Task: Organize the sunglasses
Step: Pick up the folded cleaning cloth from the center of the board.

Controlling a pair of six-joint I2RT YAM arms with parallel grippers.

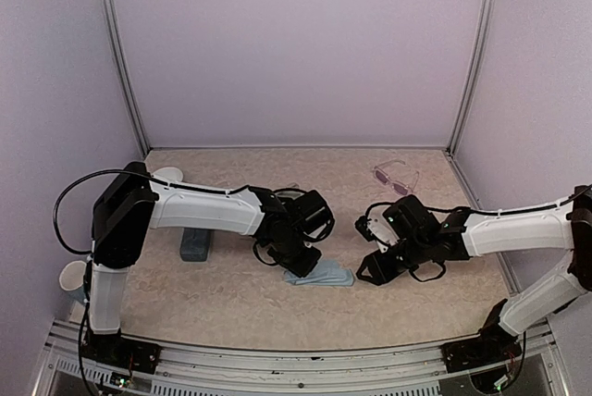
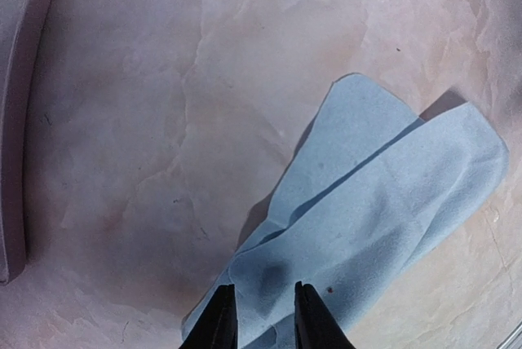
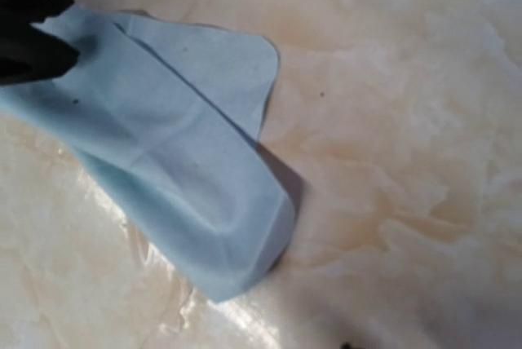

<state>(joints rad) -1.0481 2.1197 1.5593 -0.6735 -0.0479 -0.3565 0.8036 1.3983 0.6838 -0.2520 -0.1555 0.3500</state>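
One pair of sunglasses [image 1: 396, 177] with a thin pink frame lies unfolded at the back right of the table, away from both grippers. My left gripper [image 1: 301, 250] points down at the near end of a folded light-blue cloth [image 1: 321, 274]. In the left wrist view its fingers [image 2: 218, 324] stand a little apart over the cloth [image 2: 383, 202], which lies flat beneath them, not pinched. My right gripper [image 1: 363, 253] hovers just right of the cloth with its jaws apart and nothing between them. Its fingers stay out of the right wrist view, which shows the cloth [image 3: 179, 161].
A blue-grey oblong case [image 1: 195, 244] lies left of centre beside the left arm. White cups stand at the back left [image 1: 169, 174] and at the left edge [image 1: 72, 278]. Purple walls close in the table on three sides.
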